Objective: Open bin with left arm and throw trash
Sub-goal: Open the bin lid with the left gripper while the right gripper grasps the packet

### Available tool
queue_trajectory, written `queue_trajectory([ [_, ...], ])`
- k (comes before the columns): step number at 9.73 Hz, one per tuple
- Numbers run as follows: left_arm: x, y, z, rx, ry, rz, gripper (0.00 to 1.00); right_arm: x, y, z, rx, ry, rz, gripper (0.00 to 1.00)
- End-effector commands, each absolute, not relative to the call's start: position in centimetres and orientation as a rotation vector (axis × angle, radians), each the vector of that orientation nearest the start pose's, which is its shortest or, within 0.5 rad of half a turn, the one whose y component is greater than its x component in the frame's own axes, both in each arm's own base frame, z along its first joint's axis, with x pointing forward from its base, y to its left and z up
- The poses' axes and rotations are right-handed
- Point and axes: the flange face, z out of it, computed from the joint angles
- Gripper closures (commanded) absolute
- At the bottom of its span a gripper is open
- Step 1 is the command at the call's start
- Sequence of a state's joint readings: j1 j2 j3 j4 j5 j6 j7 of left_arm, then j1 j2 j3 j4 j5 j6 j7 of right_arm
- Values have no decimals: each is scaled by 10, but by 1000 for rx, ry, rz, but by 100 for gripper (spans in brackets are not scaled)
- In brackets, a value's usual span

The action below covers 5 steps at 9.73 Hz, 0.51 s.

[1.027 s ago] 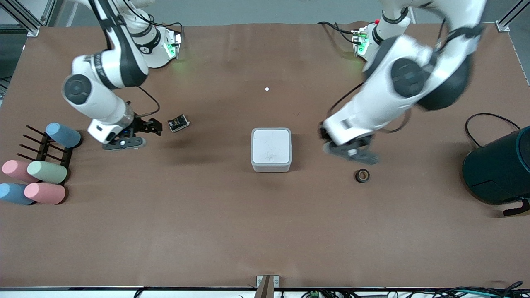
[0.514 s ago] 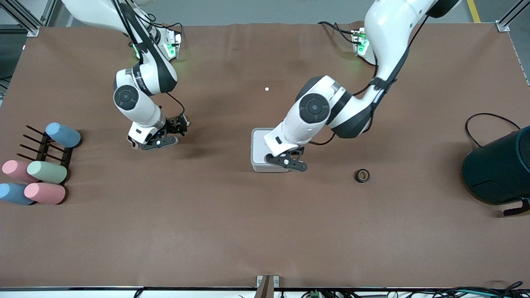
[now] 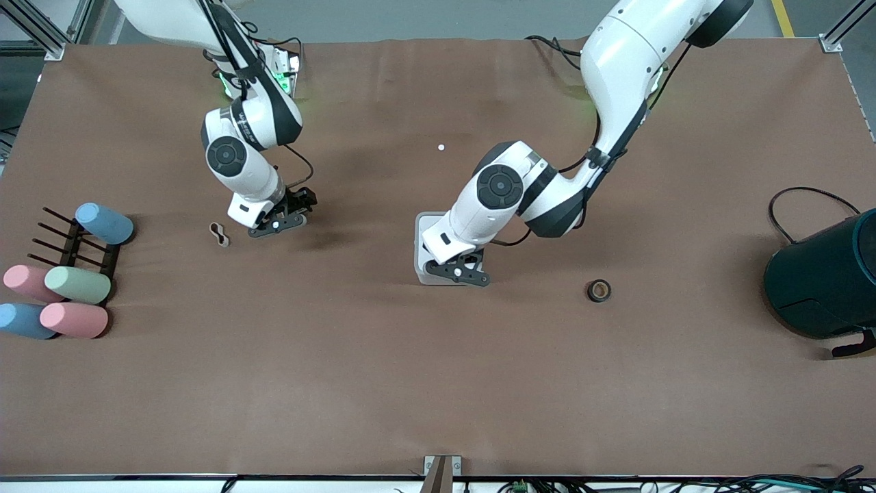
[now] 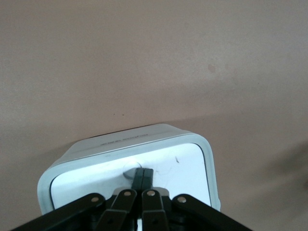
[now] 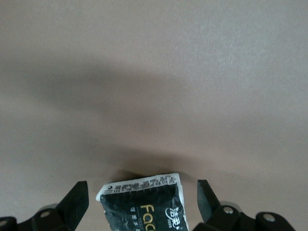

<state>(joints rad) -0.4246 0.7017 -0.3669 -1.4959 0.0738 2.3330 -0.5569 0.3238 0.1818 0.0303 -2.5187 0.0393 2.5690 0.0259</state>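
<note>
Left gripper (image 4: 143, 179), fingers closed, on lidded bin (image 4: 159, 159). Right gripper (image 5: 142, 202) open astride flat wrapper (image 5: 144, 204), lettering "Fac" legible.

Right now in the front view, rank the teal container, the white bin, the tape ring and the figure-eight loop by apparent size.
1. Dark teal container, largest though cut off by the frame.
2. White bin, partly hidden under the left arm.
3. Tape ring and figure-eight loop look about alike; I won't rank them.

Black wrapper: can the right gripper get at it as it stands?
Probably yes: the right gripper is open, fingers either side of the wrapper, with only bare table around.
</note>
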Motion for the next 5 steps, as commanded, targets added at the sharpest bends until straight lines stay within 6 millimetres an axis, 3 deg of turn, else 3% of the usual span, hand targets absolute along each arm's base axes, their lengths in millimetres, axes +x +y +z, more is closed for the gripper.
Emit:
queue_trajectory([
  [1, 565, -429, 315, -3229, 251, 37, 100, 410, 154, 192, -3097, -448, 231, 1],
  [2, 578, -392, 349, -3160, 297, 61, 100, 405, 158, 182, -3096, -469, 262, 1],
  [3, 589, -361, 360, -3124, 375, 106, 100, 404, 161, 175, -3095, -477, 248, 1],
  [4, 606, -327, 360, -3118, 417, 118, 97, 402, 160, 169, -3096, -477, 262, 1],
  [5, 619, -304, 351, -3114, 459, 123, 86, 400, 158, 163, -3098, -475, 293, 5],
])
